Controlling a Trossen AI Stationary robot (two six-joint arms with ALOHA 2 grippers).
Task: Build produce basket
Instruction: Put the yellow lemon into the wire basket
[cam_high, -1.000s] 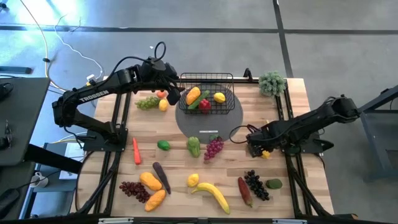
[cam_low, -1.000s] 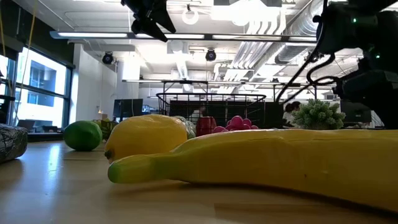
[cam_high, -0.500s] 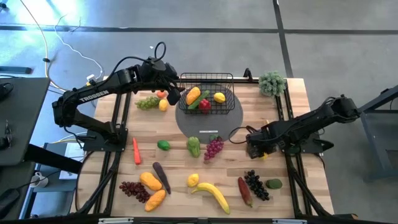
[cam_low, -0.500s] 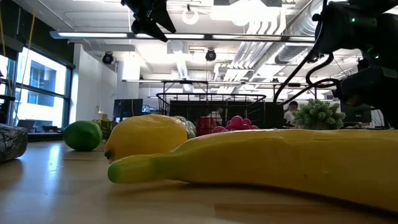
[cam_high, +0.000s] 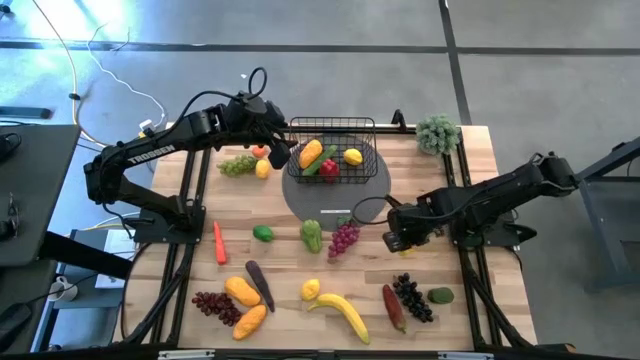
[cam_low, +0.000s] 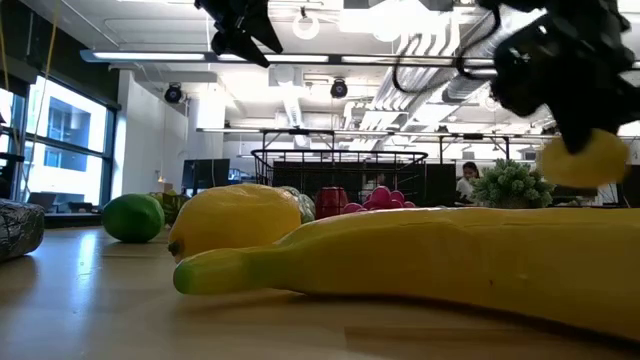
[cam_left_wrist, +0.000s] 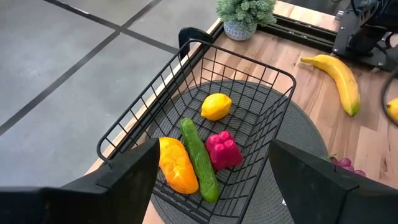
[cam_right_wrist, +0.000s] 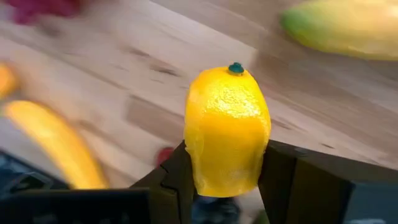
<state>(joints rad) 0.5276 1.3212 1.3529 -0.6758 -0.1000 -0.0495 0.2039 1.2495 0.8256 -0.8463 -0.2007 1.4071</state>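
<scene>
High view. Basket (cam_high: 332, 140): black wire mesh, standing on a flat grey disc (cam_high: 330, 190) at the far middle of the wooden surface (cam_high: 470, 170). It holds an orange fruit (cam_high: 311, 153), a green cucumber (cam_high: 322, 163), a red pepper (cam_high: 329, 168) and a lemon (cam_high: 353, 156). Left gripper (cam_high: 277, 152): just beside the basket's left wall, above the surface. Right gripper (cam_high: 393, 240): right of the purple grapes (cam_high: 343, 238), well apart from the basket. Loose produce: green grapes (cam_high: 237, 165), carrot (cam_high: 219, 242), lime (cam_high: 263, 233), eggplant (cam_high: 259, 285), dark grapes (cam_high: 411, 296) and a banana (cam_high: 343, 312) along the near edge. Small bushy plant (cam_high: 437, 133): far right corner.

Low view. Banana (cam_low: 430, 250) and a second lemon (cam_low: 235, 221) fill the foreground; the basket (cam_low: 340, 175) stands behind them. Right gripper (cam_low: 583, 140): raised at the right, with a yellow lemon (cam_low: 583, 160) at its fingers.

Left wrist view. Left gripper's fingers (cam_left_wrist: 308, 180): spread wide and released, empty, over the near wall of the basket (cam_left_wrist: 205, 118). Inside: lemon (cam_left_wrist: 216, 106), cucumber (cam_left_wrist: 199, 158), pepper (cam_left_wrist: 222, 149), orange fruit (cam_left_wrist: 177, 165).

Right wrist view. Right gripper's fingers (cam_right_wrist: 280, 168): clenched on a lemon (cam_right_wrist: 227, 130), held upright and clear of the surface (cam_right_wrist: 124, 68).
</scene>
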